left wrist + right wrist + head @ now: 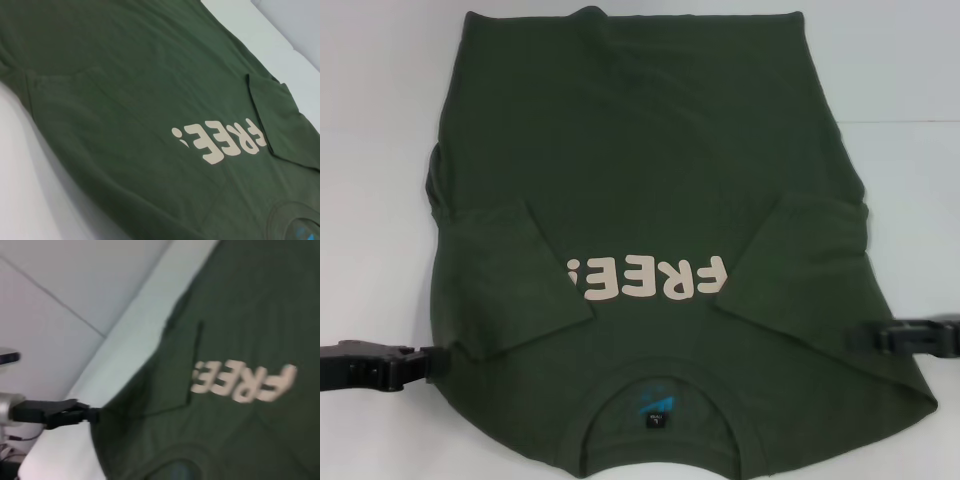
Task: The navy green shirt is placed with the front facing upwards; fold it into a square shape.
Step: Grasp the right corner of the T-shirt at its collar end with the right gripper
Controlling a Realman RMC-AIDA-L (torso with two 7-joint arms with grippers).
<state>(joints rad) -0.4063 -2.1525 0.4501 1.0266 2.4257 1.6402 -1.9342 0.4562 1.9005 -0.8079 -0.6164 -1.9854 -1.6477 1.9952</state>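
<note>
White tabletop [360, 150] fills the scene, and spread across nearly all of it lies the navy green shirt [640, 150], front up, collar [660, 420] toward the robot and hem at the far side. Both short sleeves are already folded inward over the chest, the left sleeve [515, 285] and the right sleeve [805, 270] flanking the cream "FREE!" lettering [650, 280]. Low at the near corners, the left gripper [420, 362] touches the shirt's edge at the left shoulder, and the right gripper [865, 337] is above the cloth at the right shoulder; whether the left is pinching fabric or merely beside it I cannot tell, while the right holds none. Judging by this, the side folds come next: each gripper needs a firm hold on its edge, then a lift and carry toward the centre line.
</note>
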